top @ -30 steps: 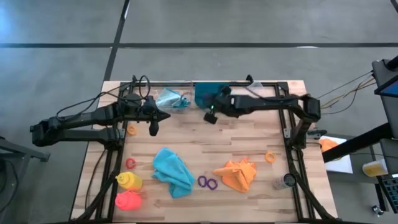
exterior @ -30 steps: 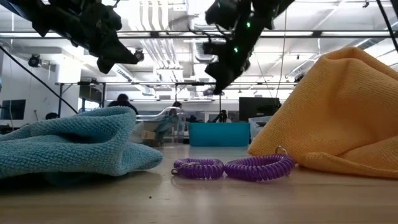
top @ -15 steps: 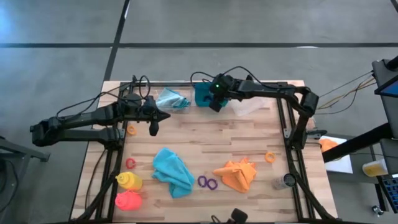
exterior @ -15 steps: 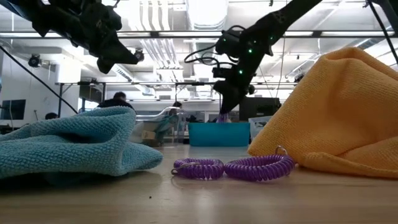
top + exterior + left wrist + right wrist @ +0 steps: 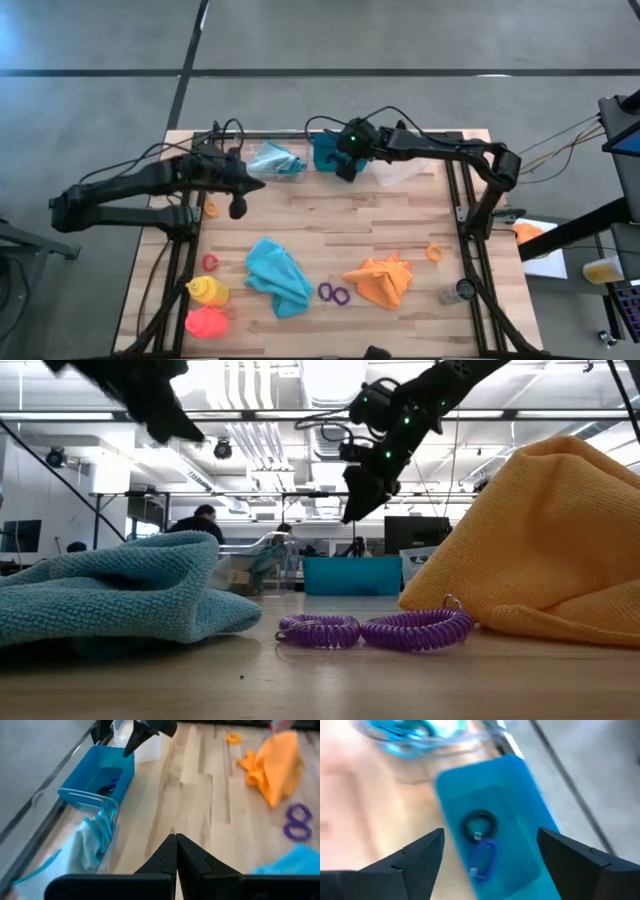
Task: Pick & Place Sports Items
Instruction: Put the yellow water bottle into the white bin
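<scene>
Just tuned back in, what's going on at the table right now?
The right gripper hangs open over the teal bin at the far edge, where a purple ring and a dark ring lie inside. The left gripper is shut, empty, above bare wood on the left. On the table lie the teal cloth, orange cloth, a purple ring pair and two bottles.

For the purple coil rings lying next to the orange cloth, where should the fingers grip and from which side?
Come straight down from above and pinch the narrow waist where the two loops of the purple coil rings meet. They lie flat on the table, and the orange cloth crowds one side.
</scene>
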Available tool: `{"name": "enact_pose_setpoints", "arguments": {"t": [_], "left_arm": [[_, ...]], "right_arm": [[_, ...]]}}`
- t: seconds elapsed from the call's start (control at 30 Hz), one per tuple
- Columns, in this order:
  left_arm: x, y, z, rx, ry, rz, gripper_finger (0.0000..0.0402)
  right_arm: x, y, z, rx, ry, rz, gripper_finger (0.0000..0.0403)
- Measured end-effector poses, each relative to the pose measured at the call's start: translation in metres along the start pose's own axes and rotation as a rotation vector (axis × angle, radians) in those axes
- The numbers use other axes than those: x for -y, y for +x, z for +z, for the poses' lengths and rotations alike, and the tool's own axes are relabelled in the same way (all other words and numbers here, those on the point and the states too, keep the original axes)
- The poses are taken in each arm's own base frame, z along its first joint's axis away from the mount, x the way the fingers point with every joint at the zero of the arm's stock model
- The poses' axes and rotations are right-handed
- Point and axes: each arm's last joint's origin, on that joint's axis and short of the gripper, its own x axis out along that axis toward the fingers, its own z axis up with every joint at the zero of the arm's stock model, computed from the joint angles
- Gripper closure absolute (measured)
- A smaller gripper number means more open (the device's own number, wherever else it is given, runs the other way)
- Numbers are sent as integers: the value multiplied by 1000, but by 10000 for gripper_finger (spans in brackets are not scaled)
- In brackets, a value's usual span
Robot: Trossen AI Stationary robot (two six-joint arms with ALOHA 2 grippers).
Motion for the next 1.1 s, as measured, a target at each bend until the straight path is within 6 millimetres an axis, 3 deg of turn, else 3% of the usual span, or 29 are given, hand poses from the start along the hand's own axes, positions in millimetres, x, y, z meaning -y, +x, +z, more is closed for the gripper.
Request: {"name": "enact_pose_setpoints", "arguments": {"t": [0.2,0.3,0.47,0.6,0.7,0.87,1.1], "left_arm": [[30,-55,22,-199,-37,-82,393],[48,-73,19,-321,-124,-159,393],[83,-91,9,-369,-27,-380,393],[108,-98,-2,-344,57,-518,393],[119,-97,-11,-309,82,-518,393],[124,-86,-16,-251,-153,-379,393],[129,-87,-13,-238,-177,-457,371]], "right_arm": [[-24,-8,4,43,-55,199,66],[-37,-8,6,69,-95,255,66],[-56,-10,13,143,-154,287,66],[-68,-14,17,195,-177,304,66],[-76,-16,18,205,-181,320,66],[-92,-21,20,228,-150,353,66],[-119,-32,22,268,-123,413,66]]}}
